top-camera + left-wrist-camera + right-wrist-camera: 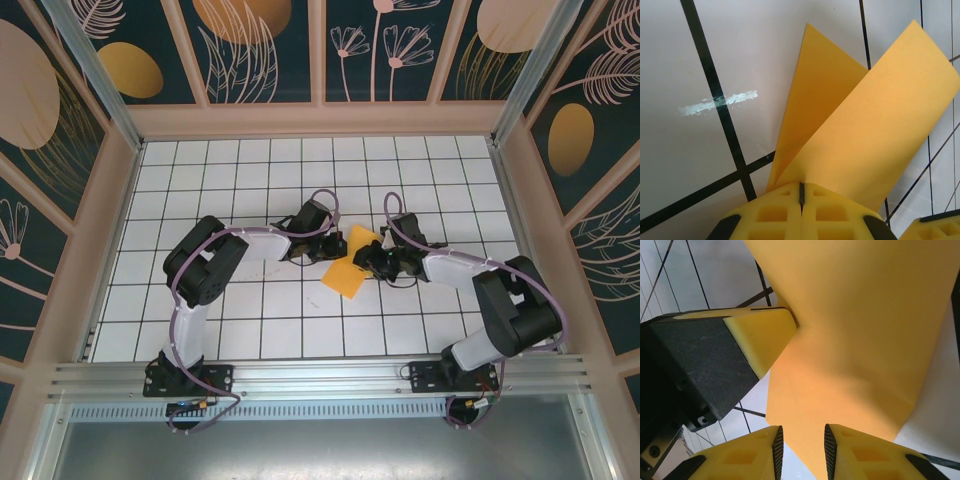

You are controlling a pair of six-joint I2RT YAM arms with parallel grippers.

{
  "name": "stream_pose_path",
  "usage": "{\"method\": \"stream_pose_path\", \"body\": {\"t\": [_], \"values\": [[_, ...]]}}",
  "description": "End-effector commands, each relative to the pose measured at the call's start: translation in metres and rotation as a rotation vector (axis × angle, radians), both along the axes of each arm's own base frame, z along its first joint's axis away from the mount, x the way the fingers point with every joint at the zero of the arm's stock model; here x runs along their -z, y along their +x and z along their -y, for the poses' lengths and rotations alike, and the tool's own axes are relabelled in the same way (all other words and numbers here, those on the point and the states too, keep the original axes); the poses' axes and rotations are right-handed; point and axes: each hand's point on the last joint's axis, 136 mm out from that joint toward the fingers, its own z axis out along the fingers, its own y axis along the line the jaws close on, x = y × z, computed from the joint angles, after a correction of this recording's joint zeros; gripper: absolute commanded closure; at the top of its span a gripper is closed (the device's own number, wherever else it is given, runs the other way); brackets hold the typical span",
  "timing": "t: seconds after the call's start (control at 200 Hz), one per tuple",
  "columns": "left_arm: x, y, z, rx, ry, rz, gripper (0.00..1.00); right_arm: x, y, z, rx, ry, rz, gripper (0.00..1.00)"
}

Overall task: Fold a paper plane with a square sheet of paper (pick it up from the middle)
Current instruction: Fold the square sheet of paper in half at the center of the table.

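As left gripper (801, 192) pinches folded sheet (865, 125), right gripper (801, 445) jaws apart, gridded table (680, 165).

It looked like a robotics lab test cell: beneath the left gripper (333, 246) and right gripper (363, 259) lay a white tabletop (250, 325) ruled in black grid lines, walled beyond them by decorated panels (262, 50), with an aluminium rail (320, 374) behind them holding the arm bases (188, 378).

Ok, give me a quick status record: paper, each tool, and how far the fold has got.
paper: orange-yellow sheet bent into two flaps, over the white grid table
left tool: shut, pinching the paper at the bend
right tool: jaws slightly apart, paper's corner at the gap, not clamped
progress: not yet a plane
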Motion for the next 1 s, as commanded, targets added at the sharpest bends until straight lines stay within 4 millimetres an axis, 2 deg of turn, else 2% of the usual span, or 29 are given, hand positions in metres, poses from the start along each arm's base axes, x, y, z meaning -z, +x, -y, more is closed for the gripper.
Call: {"method": "stream_pose_path", "body": {"t": [0.0,0.29,0.385,0.56,0.63,0.746,0.996], "values": [[0.054,-0.029,-0.027,0.005,0.151,-0.124,1.00,0.002,0.009,-0.002,-0.016,0.018,0.028,0.68],[0.057,-0.032,-0.029,0.013,0.159,-0.131,1.00,0.047,-0.016,0.025,0.007,-0.078,-0.074,0.68],[0.058,-0.032,-0.030,0.011,0.164,-0.129,1.00,0.037,-0.015,0.022,-0.002,-0.041,-0.065,0.68],[0.058,-0.032,-0.030,0.008,0.164,-0.129,1.00,-0.016,0.013,0.013,-0.002,0.028,0.063,0.68],[0.057,-0.031,-0.029,0.008,0.162,-0.127,1.00,-0.027,0.024,0.015,0.004,0.033,0.097,0.68],[0.057,-0.031,-0.029,0.008,0.162,-0.130,1.00,-0.022,0.031,0.019,0.013,0.038,0.094,0.68],[0.058,-0.032,-0.029,0.012,0.164,-0.133,1.00,0.014,0.029,0.026,0.019,0.005,0.027,0.68]]}}
